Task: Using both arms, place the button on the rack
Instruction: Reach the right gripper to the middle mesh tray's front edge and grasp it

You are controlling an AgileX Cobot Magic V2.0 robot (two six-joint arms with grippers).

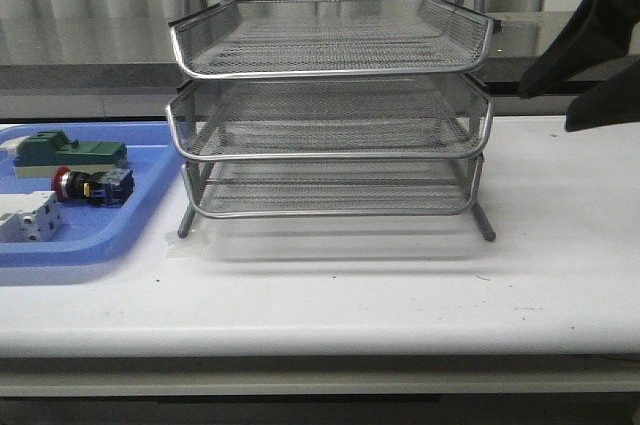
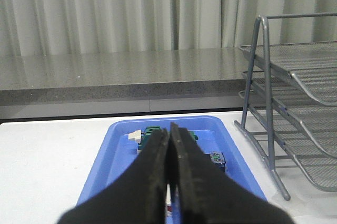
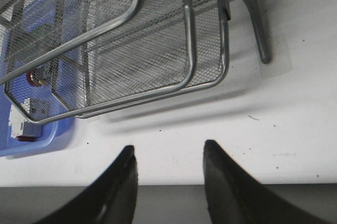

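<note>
The button (image 1: 90, 185), with a red cap and a blue rear block, lies in the blue tray (image 1: 60, 245) at the table's left. The silver three-tier rack (image 1: 330, 115) stands mid-table, and all its tiers that show are bare. My left gripper (image 2: 169, 132) is shut and empty, and points level toward the tray. Only the button's blue rear block (image 2: 217, 161) shows beside its finger. My right gripper (image 3: 168, 150) is open and empty, high over the table's front edge, looking down on the rack (image 3: 131, 50). The button's red cap (image 3: 36, 78) shows through the mesh. The right arm (image 1: 590, 35) is at the upper right.
A green block (image 1: 70, 153) and a white terminal block (image 1: 28, 217) share the blue tray with the button. The green block (image 2: 152, 130) also shows in the left wrist view. A grey ledge and curtains run behind the table. White tabletop (image 1: 400, 285) lies before the rack.
</note>
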